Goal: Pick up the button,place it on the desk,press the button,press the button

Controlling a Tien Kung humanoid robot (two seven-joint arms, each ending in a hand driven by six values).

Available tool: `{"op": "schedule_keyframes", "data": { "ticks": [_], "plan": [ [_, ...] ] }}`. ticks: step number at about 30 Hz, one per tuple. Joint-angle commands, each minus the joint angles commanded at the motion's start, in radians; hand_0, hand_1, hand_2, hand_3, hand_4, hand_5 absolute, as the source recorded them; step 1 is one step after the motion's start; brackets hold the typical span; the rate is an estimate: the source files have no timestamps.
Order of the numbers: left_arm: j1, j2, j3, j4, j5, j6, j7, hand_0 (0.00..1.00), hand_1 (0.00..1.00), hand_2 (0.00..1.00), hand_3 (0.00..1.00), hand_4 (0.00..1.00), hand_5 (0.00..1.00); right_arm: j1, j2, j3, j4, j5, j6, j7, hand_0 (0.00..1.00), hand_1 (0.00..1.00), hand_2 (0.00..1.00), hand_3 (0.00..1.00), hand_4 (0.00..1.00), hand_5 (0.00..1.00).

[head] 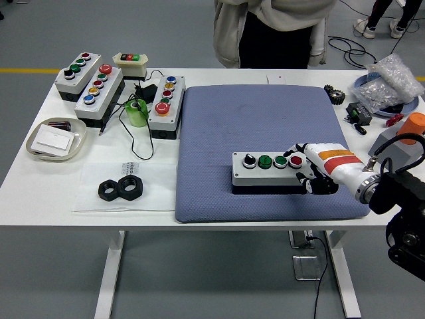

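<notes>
Low and right of centre in the frame, the button box (272,168) lay flat on the blue mat (265,126), its long side running left to right. It was a grey box on a dark base with four controls in a row on top: a black knob at the left, two green buttons in the middle, and a red button (296,160) at the right end.

My right hand (312,171) was at the box's right end. One black-tipped finger (297,149) reached out past the red button, its tip at the right-hand green one, though I could not tell if it pressed down. The darker fingers were curled below, close against the end of the box. The hand gripped nothing.

My forearm came in from the lower right edge of the frame, angled up and left, its white shell marked with orange and red bands.

At the upper left, three more boxes (99,90) stood on the white table (40,193). A person (272,30) stood at the top edge.
</notes>
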Motion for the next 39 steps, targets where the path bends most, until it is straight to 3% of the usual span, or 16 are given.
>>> {"op": "schedule_keyframes", "data": {
  "ticks": [18, 23, 27, 28, 34, 35, 39],
  "plan": [
    [-0.001, 0.001, 0.001, 0.001, -0.001, 0.000, -0.002, 0.735, 0.776, 0.846, 0.761, 0.529, 0.998, 0.016, 0.020, -0.055, -0.021, -0.005, 0.021, -0.019, 0.157, 0.002, 0.079, 0.774, 0.551, 0.002],
    [-0.002, 0.001, 0.001, 0.001, -0.003, 0.000, -0.003, 0.735, 0.776, 0.845, 0.760, 0.529, 0.998, 0.000, 0.010, 0.005, 0.009, -0.012, -0.011, -0.017, 0.188, 0.002, 0.117, 0.806, 0.506, 0.002],
    [-0.001, 0.001, 0.000, 0.001, -0.001, 0.000, -0.002, 0.735, 0.776, 0.845, 0.760, 0.529, 0.998, -0.023, -0.010, 0.087, 0.043, 0.062, -0.086, 0.025, 0.188, 0.002, 0.117, 0.806, 0.506, 0.002],
    [0.000, 0.001, 0.000, 0.001, -0.001, 0.000, -0.002, 0.735, 0.776, 0.845, 0.761, 0.530, 0.998, -0.025, -0.011, 0.097, 0.044, 0.081, -0.102, 0.031, 0.436, 0.301, 0.416, 0.896, 0.595, 0.049],
    [0.002, 0.001, -0.002, 0.001, 0.002, 0.000, -0.001, 0.735, 0.776, 0.845, 0.761, 0.530, 0.998, -0.065, -0.009, 0.205, 0.022, 0.311, -0.272, 0.195, 0.436, 0.301, 0.416, 0.896, 0.595, 0.049],
    [0.003, 0.001, -0.002, 0.001, 0.002, 0.000, -0.001, 0.735, 0.776, 0.845, 0.761, 0.530, 0.998, -0.074, -0.007, 0.232, 0.015, 0.350, -0.300, 0.233, 0.802, 0.661, 0.699, 0.913, 0.618, 0.090],
    [0.004, 0.001, -0.005, 0.002, 0.006, -0.001, 0.000, 0.735, 0.776, 0.845, 0.761, 0.530, 0.998, -0.100, -0.003, 0.310, -0.012, 0.526, -0.366, 0.361, 0.802, 0.661, 0.699, 0.913, 0.618, 0.090]
  ]
}}
